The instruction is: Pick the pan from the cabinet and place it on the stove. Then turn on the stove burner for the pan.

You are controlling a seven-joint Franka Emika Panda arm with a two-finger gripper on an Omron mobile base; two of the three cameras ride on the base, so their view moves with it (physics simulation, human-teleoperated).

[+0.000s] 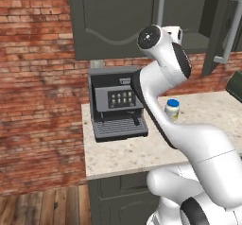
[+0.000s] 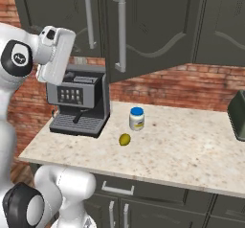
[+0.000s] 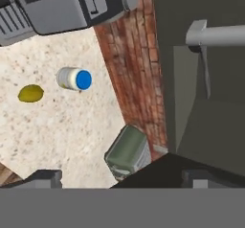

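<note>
Cabinet (image 2: 143,26) door stands open; gripper (image 3: 119,176), jaws apart and empty, must next reach inside for the pan.

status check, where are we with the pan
End effector open, empty, up beside the cabinet. One cabinet door swung open. Pan not visible yet. Coffee machine, jar and a small yellow-green fruit on the counter below.
</note>
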